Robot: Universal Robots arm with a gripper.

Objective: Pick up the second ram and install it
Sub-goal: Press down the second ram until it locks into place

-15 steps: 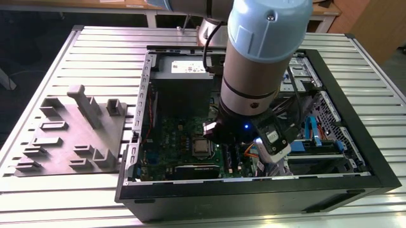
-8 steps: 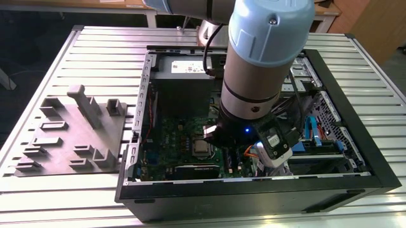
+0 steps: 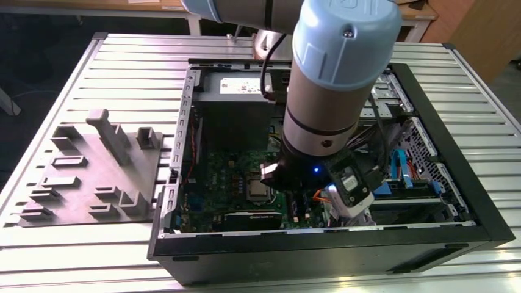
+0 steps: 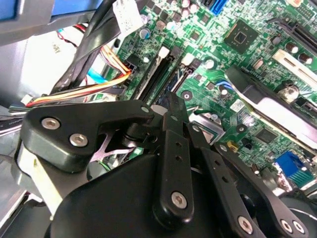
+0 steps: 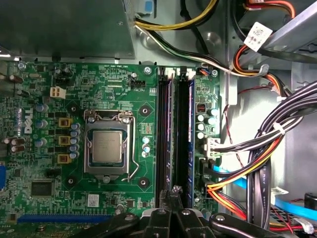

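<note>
Fingertips (image 5: 173, 191) are drawn narrow, pressed together with no gap, over one end of the two black memory slots (image 5: 184, 134). The second ram (image 5: 166, 134) seems to stand edge-on in the slot nearer the processor socket (image 5: 106, 148); whether the gripper (image 4: 173, 105) touches it is hard to tell. Cable bundles (image 5: 257, 163) crowd the slots' other side. In the exterior view the arm (image 3: 334, 91) hides part of the slots, and the grey tray (image 3: 89, 171) lies at nine o'clock from the case (image 3: 456, 183).
</note>
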